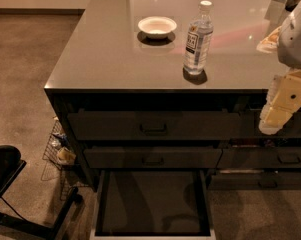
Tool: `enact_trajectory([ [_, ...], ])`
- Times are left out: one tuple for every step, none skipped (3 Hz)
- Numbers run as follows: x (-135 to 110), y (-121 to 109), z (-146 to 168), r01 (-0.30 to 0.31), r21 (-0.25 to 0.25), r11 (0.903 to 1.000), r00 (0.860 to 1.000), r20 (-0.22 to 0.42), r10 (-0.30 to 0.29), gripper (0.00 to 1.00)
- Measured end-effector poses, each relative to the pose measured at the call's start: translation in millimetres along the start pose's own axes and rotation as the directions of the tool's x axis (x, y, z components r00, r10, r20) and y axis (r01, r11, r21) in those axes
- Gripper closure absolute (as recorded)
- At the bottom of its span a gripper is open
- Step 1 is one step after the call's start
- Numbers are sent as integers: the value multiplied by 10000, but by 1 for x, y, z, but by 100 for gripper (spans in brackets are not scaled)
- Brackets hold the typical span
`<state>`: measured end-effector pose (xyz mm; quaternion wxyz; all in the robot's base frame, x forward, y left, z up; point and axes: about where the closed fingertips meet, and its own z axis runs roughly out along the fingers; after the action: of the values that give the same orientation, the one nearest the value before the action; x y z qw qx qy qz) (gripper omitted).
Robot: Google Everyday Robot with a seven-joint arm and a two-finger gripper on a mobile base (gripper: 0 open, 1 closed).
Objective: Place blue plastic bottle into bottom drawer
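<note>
The blue plastic bottle (pixel 197 43) stands on the counter (pixel 107 59), apart from the claw (pixel 282 106); grip unclear.

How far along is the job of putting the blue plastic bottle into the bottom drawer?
Done: the wide, dark bottom drawer is pulled open. In hand: nothing; the slim, clear bluish plastic bottle stands upright on the grey countertop, right of the round white bowl. The pale gripper hangs by the counter's right front edge, apart from the bottle. Left: grasp, carry down, release in the drawer.
</note>
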<state>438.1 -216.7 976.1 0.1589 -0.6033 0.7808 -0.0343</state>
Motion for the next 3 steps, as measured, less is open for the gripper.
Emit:
enact_trajectory([
  [0, -1, -1, -1, 40, 10000, 10000, 33, 1, 0],
  [-2, -10, 3, -140, 138, 9998, 9987, 497, 133, 0],
  [5, -30, 15, -577, 225, 9981, 9813, 1853, 525, 0],
])
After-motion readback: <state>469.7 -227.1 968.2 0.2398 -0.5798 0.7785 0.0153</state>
